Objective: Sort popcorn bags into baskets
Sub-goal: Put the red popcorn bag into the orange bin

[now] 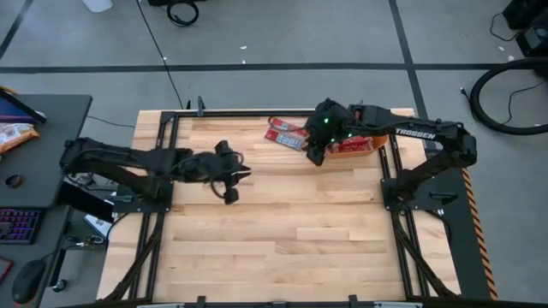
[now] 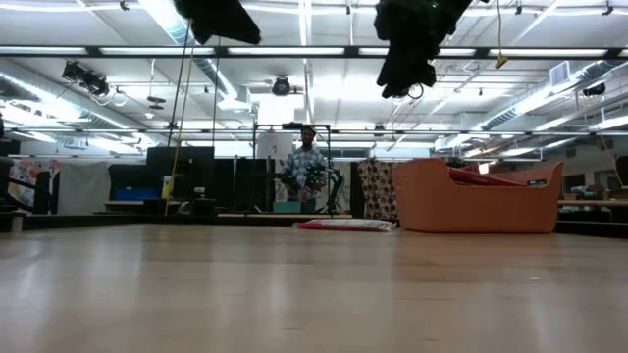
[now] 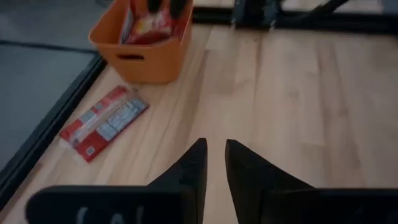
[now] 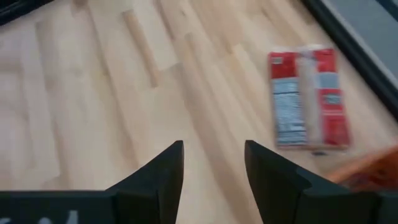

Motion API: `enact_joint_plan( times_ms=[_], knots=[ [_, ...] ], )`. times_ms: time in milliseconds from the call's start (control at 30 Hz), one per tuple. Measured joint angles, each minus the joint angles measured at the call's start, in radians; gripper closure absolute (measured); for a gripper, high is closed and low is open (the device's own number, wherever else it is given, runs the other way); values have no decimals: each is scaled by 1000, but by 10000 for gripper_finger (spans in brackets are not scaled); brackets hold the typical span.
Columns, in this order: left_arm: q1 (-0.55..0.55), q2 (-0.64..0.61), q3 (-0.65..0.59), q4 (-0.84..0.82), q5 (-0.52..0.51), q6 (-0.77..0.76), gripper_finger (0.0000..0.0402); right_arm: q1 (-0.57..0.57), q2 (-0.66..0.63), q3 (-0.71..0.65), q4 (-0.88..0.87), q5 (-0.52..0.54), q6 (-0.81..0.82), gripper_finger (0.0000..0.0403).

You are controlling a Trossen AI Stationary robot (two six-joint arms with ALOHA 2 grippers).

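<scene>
Overhead | my right hand (image 1: 315,154), open and empty, above packet (image 1: 286,133) beside tub (image 1: 370,147) | drop squarely, pinch edges | left hand (image 1: 231,178) narrowly parted, empty, mid-bench (image 1: 282,231)

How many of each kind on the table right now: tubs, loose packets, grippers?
Orange tub: 1, with red packets inside that cannot be counted
Red popcorn packet loose on the table beside the tub: 1
Grippers: 2, left gripper and right gripper, both empty above the wood
Total: 4
</scene>
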Motion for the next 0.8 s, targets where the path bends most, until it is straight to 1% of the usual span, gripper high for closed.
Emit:
enact_joint_plan(
  times_ms=[133,233,367,467,567,700,800],
  knots=[
    [-88,-77,-74,30,-34,-87,353,92,57,19,12,62,55,231],
    [-146,-132,-153,84,-33,-158,360,145,116,83,-13,114,80,232],
    [-190,-176,-223,155,-38,-253,363,172,211,198,-76,167,73,232],
    [-212,-194,-232,215,-49,-292,363,166,279,282,-104,170,51,232],
    [-225,-206,-234,271,-49,-311,363,139,350,353,-104,173,-34,232],
    [-224,-212,-233,306,-49,-367,363,76,446,427,-87,186,-159,232],
    [-223,-212,-233,298,-52,-391,363,15,520,467,-79,191,-220,232]
  ],
)
